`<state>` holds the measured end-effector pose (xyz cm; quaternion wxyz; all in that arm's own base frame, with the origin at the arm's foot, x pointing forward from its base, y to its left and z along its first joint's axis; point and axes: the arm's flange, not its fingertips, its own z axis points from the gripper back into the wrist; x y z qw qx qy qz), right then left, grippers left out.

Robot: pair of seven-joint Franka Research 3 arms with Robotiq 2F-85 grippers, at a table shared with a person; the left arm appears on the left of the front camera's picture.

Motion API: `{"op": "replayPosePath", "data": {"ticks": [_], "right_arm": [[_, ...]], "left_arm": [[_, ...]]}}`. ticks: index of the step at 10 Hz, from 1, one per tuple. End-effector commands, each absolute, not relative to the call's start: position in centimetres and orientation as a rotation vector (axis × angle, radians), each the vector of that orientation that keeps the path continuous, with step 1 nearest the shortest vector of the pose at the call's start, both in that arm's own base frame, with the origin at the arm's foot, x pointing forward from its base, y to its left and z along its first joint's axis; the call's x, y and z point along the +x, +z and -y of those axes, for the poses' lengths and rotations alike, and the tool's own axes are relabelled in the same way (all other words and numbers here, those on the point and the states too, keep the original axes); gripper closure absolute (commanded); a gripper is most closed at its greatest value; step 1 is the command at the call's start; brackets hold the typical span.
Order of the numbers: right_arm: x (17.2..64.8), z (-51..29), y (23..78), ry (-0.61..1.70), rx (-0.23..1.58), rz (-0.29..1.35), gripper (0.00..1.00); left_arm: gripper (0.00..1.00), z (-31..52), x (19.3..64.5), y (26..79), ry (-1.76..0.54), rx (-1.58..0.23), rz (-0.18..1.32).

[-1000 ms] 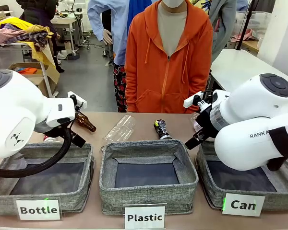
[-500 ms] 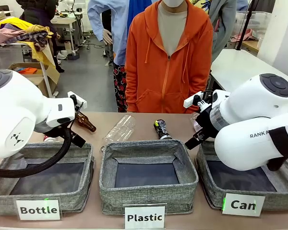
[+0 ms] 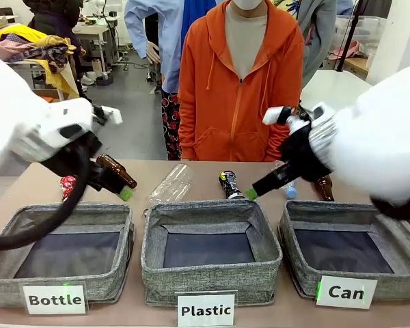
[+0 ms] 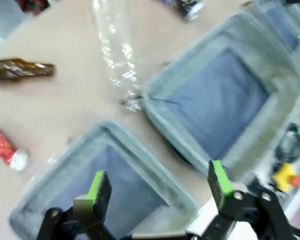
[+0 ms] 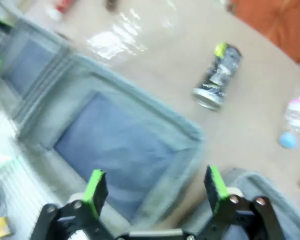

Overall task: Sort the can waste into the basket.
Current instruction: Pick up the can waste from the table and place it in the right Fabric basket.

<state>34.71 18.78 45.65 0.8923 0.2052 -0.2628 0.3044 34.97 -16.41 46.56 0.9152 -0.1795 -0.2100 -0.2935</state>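
Observation:
The black can (image 3: 229,184) lies on the table beyond the middle basket; it also shows in the right wrist view (image 5: 217,77). Far left lies the red can (image 3: 67,184), also in the left wrist view (image 4: 5,147). The grey basket labelled "Can" (image 3: 342,210) stands at the front right with a dark inside. My left gripper (image 3: 126,194) hangs open over the far edge of the "Bottle" basket, nothing between its fingers (image 4: 97,187). My right gripper (image 3: 250,194) hangs open just right of the black can, above the gap between the "Plastic" and "Can" baskets, with bare fingers (image 5: 215,182).
The "Bottle" basket (image 3: 61,213) and "Plastic" basket (image 3: 208,210) stand in a row with the "Can" one. Brown bottles (image 3: 116,169) (image 3: 323,186), a crushed clear bottle (image 3: 172,183) and a blue-capped clear bottle (image 3: 289,190) lie beyond. A person in orange stands at the far side.
Both arms have swung up, and both grippers now point down toward the table behind the baskets. The cans and bottles lie where they were.

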Motion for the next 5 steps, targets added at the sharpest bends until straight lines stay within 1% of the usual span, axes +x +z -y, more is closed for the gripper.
{"op": "replayPosePath", "data": {"ticks": [1, 2, 3, 4, 5], "right_arm": [[32.0, -13.4, 48.9, 0.629, 0.736, 0.498, 0.0], [29.9, -11.2, 49.7, 0.661, 0.885, 0.504, 0.0], [28.5, -8.1, 49.6, 0.619, 1.031, 0.54, 0.0], [27.9, -4.3, 48.2, 0.52, 1.144, 0.579, 0.0], [27.8, -0.1, 45.5, 0.373, 1.275, 0.603, 0.0]], "left_arm": [[0.0, 12.1, 32.6, 49.7, -0.469, -0.604, 0.27], [0.0, 9.3, 30.9, 50.5, -0.466, -0.743, 0.223], [0.0, 5.6, 29.8, 50.4, -0.424, -0.884, 0.216], [0.0, 1.4, 29.2, 49.4, -0.342, -1.011, 0.243], [0.0, -3.3, 28.4, 47.5, -0.268, -1.149, 0.301]]}}
